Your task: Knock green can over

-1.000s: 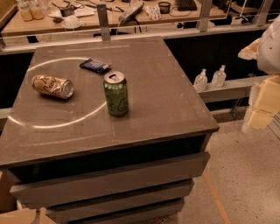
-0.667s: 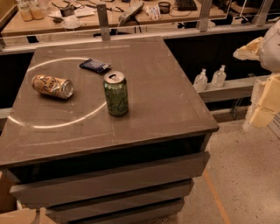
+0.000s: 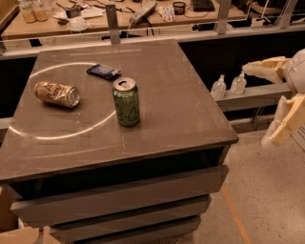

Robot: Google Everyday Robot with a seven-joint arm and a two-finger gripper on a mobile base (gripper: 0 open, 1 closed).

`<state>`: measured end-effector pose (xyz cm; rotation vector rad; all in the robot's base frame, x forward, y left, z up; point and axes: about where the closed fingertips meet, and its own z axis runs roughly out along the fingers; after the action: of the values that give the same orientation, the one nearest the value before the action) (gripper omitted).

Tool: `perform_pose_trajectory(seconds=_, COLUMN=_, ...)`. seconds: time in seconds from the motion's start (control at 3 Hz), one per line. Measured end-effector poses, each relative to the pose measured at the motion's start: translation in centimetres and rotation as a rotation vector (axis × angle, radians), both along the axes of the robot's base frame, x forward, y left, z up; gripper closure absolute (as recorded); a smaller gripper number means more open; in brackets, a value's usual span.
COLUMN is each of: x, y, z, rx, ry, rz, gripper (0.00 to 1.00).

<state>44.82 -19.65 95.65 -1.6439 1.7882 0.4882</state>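
The green can (image 3: 126, 101) stands upright near the middle of the dark table top (image 3: 181, 119), its silver top and pull tab facing up. My gripper (image 3: 257, 102) is off the table's right edge, well to the right of the can and apart from it. Its two pale fingers are spread wide, one high (image 3: 262, 67) and one low (image 3: 281, 131), with nothing between them.
A tan-orange can (image 3: 57, 93) lies on its side at the left of the table. A dark blue packet (image 3: 103, 71) lies behind the green can. Two small clear bottles (image 3: 228, 86) stand on a ledge to the right. A cluttered desk (image 3: 143, 14) runs behind the rail.
My gripper has shifted a little to the left, toward the table's right edge. The cans and the packet have not moved.
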Motion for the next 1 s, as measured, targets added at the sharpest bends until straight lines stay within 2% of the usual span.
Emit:
perform_pose_trajectory(seconds=0.33, x=-0.1, y=4.3, z=-0.1, rx=0.253, ry=0.038, rz=0.054, gripper=0.0)
perform_pose_trajectory(seconds=0.67, x=-0.5, y=6.2, z=1.8, rx=0.352, ry=0.045, rz=0.083, gripper=0.0)
perform_pose_trajectory(seconds=1.0, x=-0.5, y=6.2, z=1.8, rx=0.352, ry=0.045, rz=0.082, gripper=0.0)
